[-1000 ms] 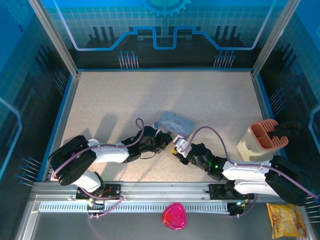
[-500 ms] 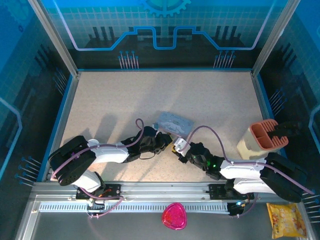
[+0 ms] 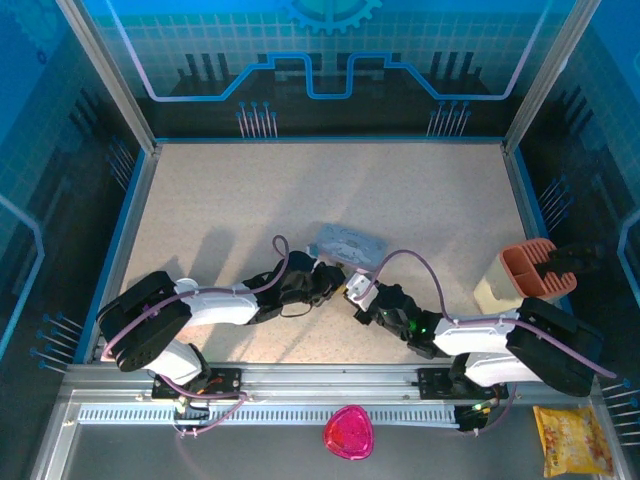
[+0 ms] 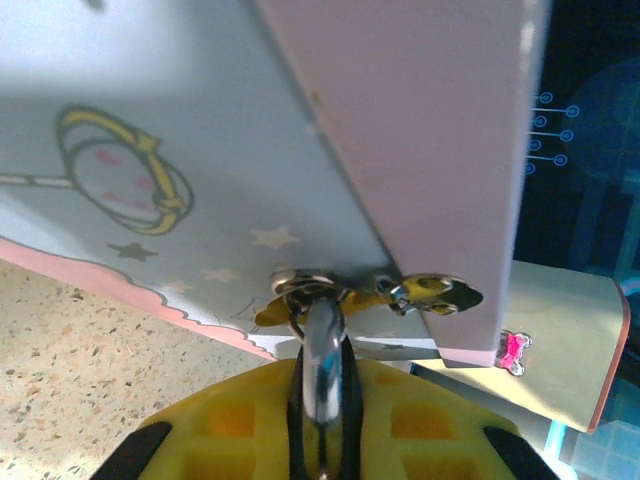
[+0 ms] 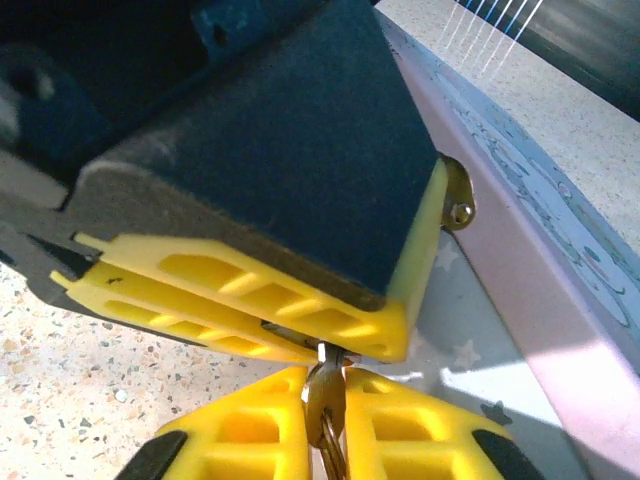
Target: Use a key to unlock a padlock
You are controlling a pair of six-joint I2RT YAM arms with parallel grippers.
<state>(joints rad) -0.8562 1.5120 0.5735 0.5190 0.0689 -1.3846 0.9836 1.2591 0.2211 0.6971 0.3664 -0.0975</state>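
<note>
The right gripper [image 5: 322, 385] clamps the slim silvery metal key [image 5: 322, 402], its tip at the left gripper [image 4: 322, 400]. That gripper is closed on the tiny silver-shackled padlock [image 4: 322, 345]. Hold the key in line with the padlock, advance slowly, then twist. The flat pale blue box [image 3: 348, 243] and its brass clasp [image 4: 430, 292] sit just beside both fingertips and leave little room to turn.

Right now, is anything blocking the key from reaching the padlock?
Nothing visible. The right pincer holds the key, its tip at the seam between the left pincer's fingers, which clamp the padlock.
</note>
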